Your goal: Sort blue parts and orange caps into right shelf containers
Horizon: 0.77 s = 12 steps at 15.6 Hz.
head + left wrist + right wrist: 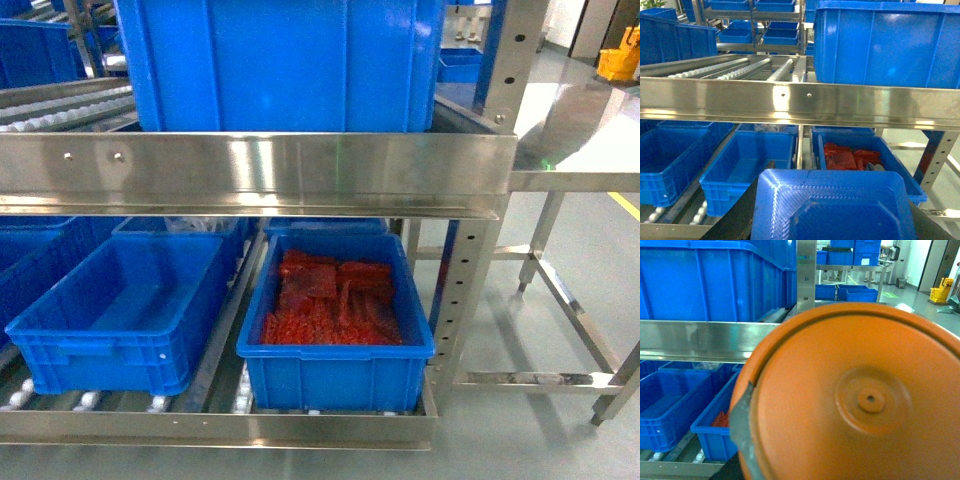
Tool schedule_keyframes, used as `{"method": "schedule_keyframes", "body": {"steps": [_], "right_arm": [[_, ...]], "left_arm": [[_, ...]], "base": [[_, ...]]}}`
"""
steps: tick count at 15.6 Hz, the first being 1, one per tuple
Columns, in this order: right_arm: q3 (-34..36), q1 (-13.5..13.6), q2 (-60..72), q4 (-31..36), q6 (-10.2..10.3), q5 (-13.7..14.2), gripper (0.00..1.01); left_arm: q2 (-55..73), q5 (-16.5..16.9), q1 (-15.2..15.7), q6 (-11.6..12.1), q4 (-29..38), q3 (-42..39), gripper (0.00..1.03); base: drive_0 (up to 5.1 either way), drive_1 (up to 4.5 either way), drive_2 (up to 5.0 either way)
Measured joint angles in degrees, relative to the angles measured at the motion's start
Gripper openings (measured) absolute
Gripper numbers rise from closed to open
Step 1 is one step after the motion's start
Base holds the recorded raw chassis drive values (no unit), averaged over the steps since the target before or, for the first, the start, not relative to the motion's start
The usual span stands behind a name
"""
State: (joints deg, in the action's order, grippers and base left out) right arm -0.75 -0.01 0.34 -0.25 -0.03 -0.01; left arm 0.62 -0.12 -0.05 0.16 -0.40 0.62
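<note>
A round orange plastic cap fills the right wrist view, a ribbed blue plastic part the left; the jaws are partly closed, each gripper holding its part, above the bright-blue plastic crates.

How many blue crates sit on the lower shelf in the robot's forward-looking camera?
3: one at the far left edge, an empty one left of centre, and one holding red-orange pieces. More sit behind, partly hidden.

On the upper shelf of the rack sits a large crate, toward the right end. Below it, on the lower rollers, two crates stand side by side: the left crate holds nothing visible, and the right crate holds a heap of parts. More crates stand behind and further left. A metal table frame stands right of the rack.
</note>
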Motion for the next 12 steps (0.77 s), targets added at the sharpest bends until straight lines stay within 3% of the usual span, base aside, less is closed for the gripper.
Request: {"method": "schedule_keyframes", "body": {"steps": [12], "right_arm": [[0.0, 0.0, 0.0, -0.1, 0.0, 0.0, 0.45]], "left_arm": [[0.0, 0.1, 0.0, 0.0, 0.0, 0.0, 0.42]], "base": [[-5.0, 2.38, 2.4]]}}
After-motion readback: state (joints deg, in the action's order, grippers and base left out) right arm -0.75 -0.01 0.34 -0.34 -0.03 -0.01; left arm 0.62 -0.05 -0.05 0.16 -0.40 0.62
